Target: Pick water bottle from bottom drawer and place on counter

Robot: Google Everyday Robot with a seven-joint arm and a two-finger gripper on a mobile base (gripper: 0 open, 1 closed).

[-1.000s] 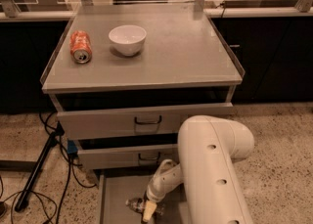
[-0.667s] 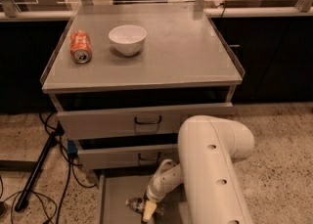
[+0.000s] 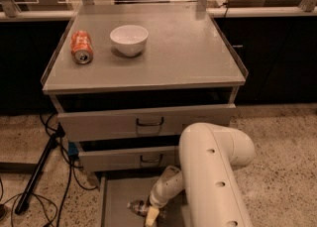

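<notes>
At six o'clock in the grey metal bottom drawer (image 3: 116, 196), my gripper (image 3: 150, 214) is at the clear crinkled plastic water bottle (image 3: 134, 206), likely light, crushable, best held mid-body; whether I've closed, I cannot tell.

Gripper (image 3: 150, 213) position: low inside the bottom drawer (image 3: 115, 197), at the water bottle (image 3: 136, 206), which lies just to its left.

- Left of the gripper: bare drawer floor beyond the bottle, up to the low side wall. Outside that wall, cables (image 3: 63, 181) and a black stand leg (image 3: 37, 174) lie on the ground.
- Right of the gripper: blocked by the robot's own white arm (image 3: 216, 171).
- Above and beyond the gripper: the lower drawer front (image 3: 130, 159), then the upper drawer front (image 3: 146, 121).
- Higher still: the counter (image 3: 198, 57). Its right half is free surface. Its left half carries a white bowl (image 3: 129, 39) and an orange soda can (image 3: 81, 47), apart from each other.
</notes>
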